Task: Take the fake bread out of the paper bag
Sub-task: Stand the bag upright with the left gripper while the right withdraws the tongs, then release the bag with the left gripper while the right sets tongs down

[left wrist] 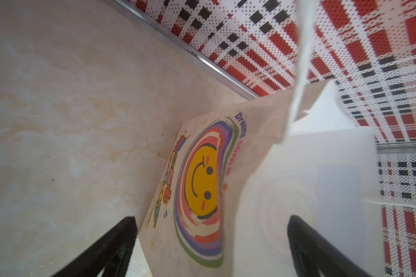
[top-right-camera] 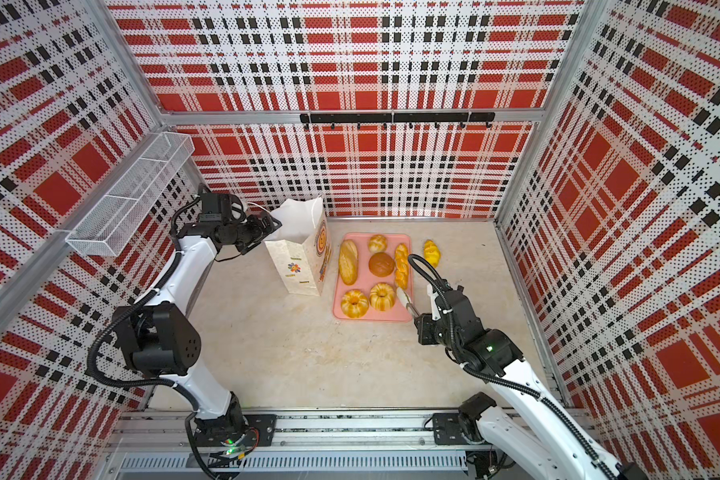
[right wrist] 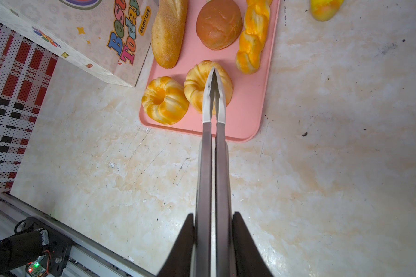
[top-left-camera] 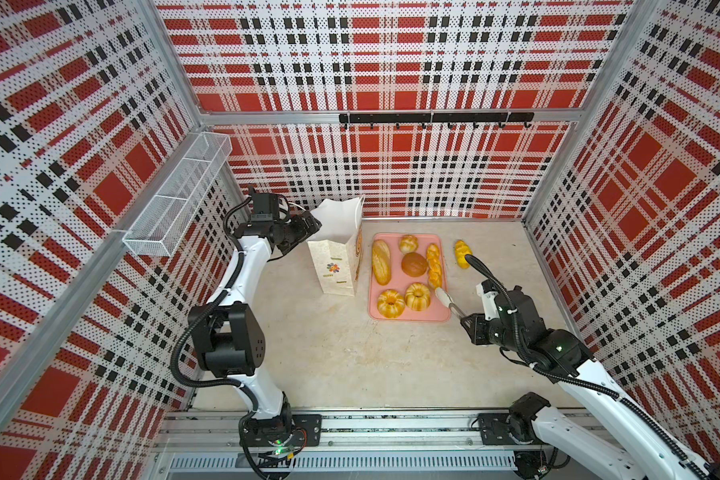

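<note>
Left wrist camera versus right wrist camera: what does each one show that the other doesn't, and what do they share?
Only the left wrist view shows the left gripper, open, and a smiley-face print. Only the right wrist view shows the right gripper shut on tongs, plus the pink tray and toy breads. Both show the paper bag and the beige table.

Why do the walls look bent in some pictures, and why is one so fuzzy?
In both top views the plaid walls look bowed, likely wide-lens distortion; in the left wrist view the paper bag sits so close that its white near side blurs; the right wrist view is crisp on the tongs, with soft glare on the table.
</note>
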